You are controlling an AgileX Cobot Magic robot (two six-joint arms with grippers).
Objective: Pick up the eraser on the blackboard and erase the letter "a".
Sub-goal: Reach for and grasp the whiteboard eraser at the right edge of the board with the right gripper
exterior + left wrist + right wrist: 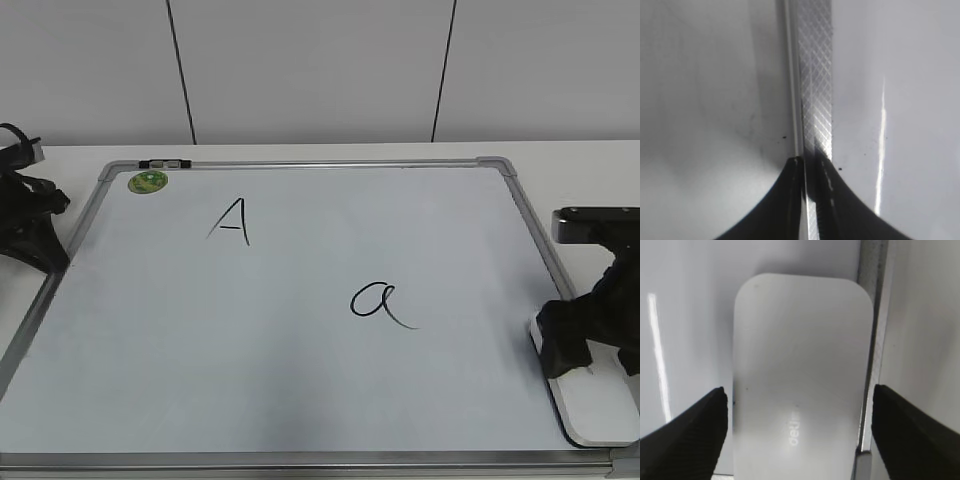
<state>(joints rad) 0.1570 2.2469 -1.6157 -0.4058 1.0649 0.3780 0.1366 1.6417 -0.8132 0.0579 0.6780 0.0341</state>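
Note:
The white eraser (600, 405) lies at the front right corner of the blackboard (300, 390), against its right frame. My right gripper (592, 358) is open and low over the eraser's far end. In the right wrist view its black fingers (799, 400) straddle the eraser (800, 355), one on each side, with small gaps. The cursive letter "a" (378, 302) is in black marker right of the board's middle, left of the eraser. My left gripper (50, 250) is shut and empty at the board's left frame; the left wrist view shows its tips (812, 162) over the silver frame strip (815, 75).
A capital "A" (232, 222) is written at the board's upper left. A green round sticker (147, 181) sits in the far left corner. The board's right frame (872, 315) runs right beside the eraser. A white wall stands behind the table.

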